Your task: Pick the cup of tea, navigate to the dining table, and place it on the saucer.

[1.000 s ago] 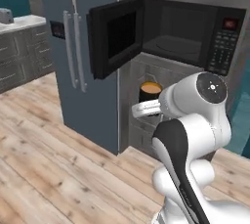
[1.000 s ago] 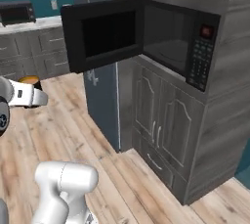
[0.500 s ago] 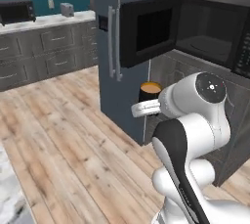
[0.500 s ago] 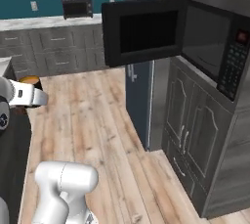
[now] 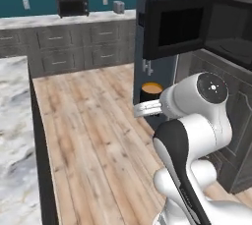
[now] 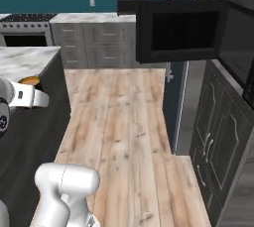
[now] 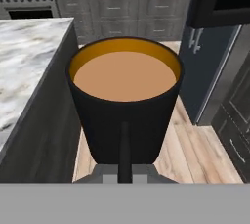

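The cup of tea [image 7: 124,105] is a black mug full of orange-brown liquid, and my gripper [image 7: 124,171] is shut on its handle. From the left base camera the cup of tea [image 5: 151,91] sits upright above the gripper [image 5: 146,109], held out in front of the arm over the wooden floor. On the right base side the cup of tea [image 6: 30,81] peeks above the gripper [image 6: 31,97] at the left edge. The white marble dining table [image 5: 12,121] [image 6: 25,57] [image 7: 29,56] lies to the left of the cup. The saucer is out of view.
An open microwave door [image 5: 172,27] [image 6: 178,30] juts out at the right above dark cabinets, beside a dark blue fridge [image 5: 157,71]. A back counter with a toaster oven [image 5: 72,5] and a stove [image 6: 25,28] lines the far wall. Wooden floor [image 5: 93,135] runs between.
The whole picture has shifted as the base moved: microwave and fridge slid right, and the marble table came into view at the left. The cup stays held in the shut gripper.
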